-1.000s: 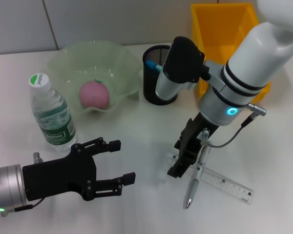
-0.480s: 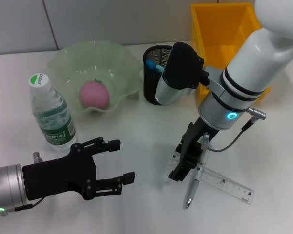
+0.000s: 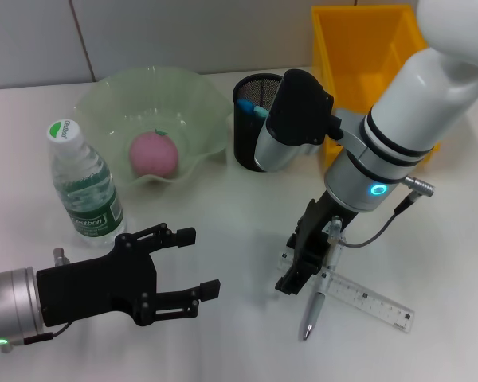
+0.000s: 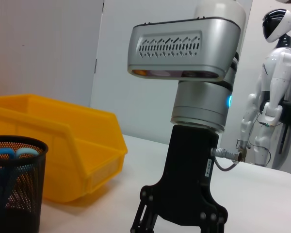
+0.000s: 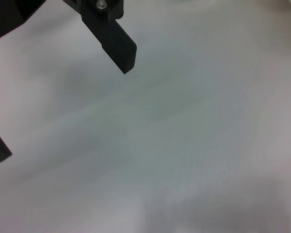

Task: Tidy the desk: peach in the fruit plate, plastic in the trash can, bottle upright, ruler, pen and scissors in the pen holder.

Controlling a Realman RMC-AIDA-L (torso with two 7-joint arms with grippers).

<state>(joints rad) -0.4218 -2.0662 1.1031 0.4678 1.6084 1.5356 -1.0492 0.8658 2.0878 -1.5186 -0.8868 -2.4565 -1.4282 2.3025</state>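
Almost nothing has moved since a moment ago; the right gripper (image 3: 312, 267) still sits low over the pen (image 3: 317, 296), which lies across the clear ruler (image 3: 366, 298) on the white table (image 3: 223, 231), near and to the right. Its fingers are wide open. The left gripper (image 3: 193, 263) hangs near the left, fingers spread wide, holding nothing. The peach (image 3: 153, 153) sits in the green fruit plate (image 3: 111, 99). The bottle (image 3: 84, 183) stands upright beside it. The black pen holder (image 3: 251, 127) stands farther back, next to the yellow bin (image 3: 342, 40).

1 peach (image 3: 153, 153), 1 bottle (image 3: 84, 185), 1 pen (image 3: 317, 298), 1 ruler (image 3: 366, 300), 1 bin (image 3: 365, 48).
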